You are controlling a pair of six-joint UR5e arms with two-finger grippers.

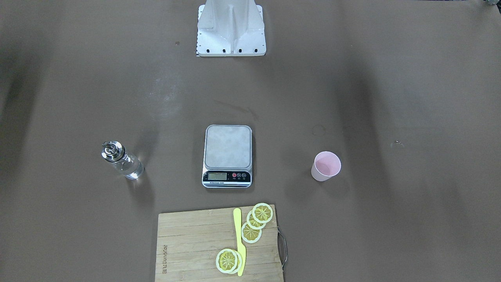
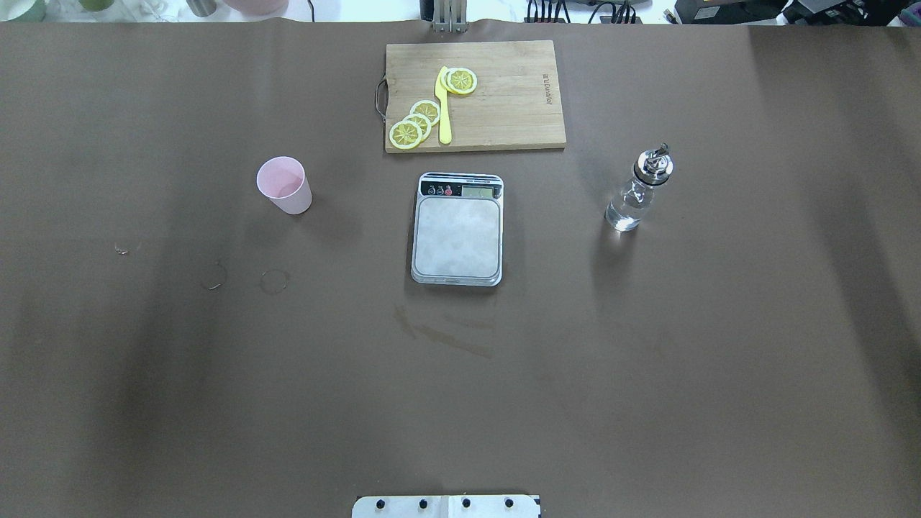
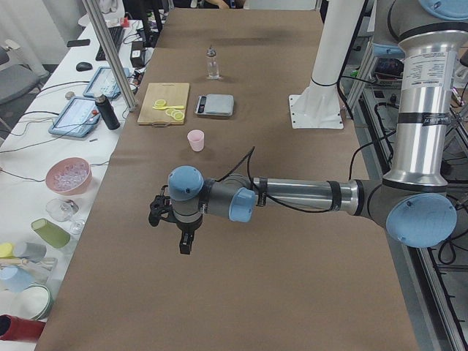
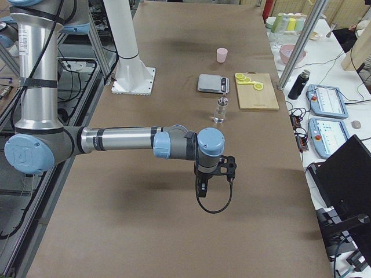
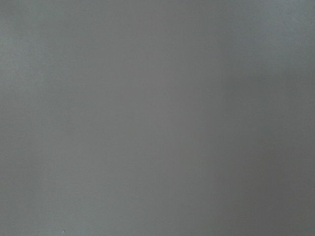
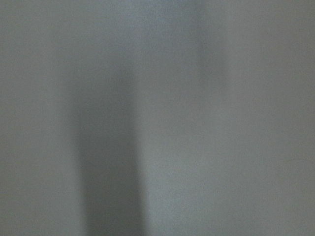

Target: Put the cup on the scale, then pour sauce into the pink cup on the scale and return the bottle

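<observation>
The pale pink cup point(image 2: 285, 185) stands upright and empty on the brown table, left of the scale; it also shows in the front view point(image 1: 326, 166). The scale point(image 2: 457, 229) lies in the middle with a bare silver platform point(image 1: 227, 146). The clear glass bottle point(image 2: 638, 191) with its metal pourer cap stands right of the scale and holds clear liquid point(image 1: 129, 166). Both grippers show only in the side views. The left gripper point(image 3: 158, 212) hovers over the table well short of the cup. The right gripper point(image 4: 225, 167) hovers short of the bottle point(image 4: 219, 110). I cannot tell whether either is open or shut.
A wooden cutting board point(image 2: 504, 101) with lemon slices point(image 2: 414, 124) and a yellow knife point(image 2: 443, 104) lies just beyond the scale. The robot's white base point(image 1: 231, 29) stands at the near edge. Both wrist views show only blurred table surface.
</observation>
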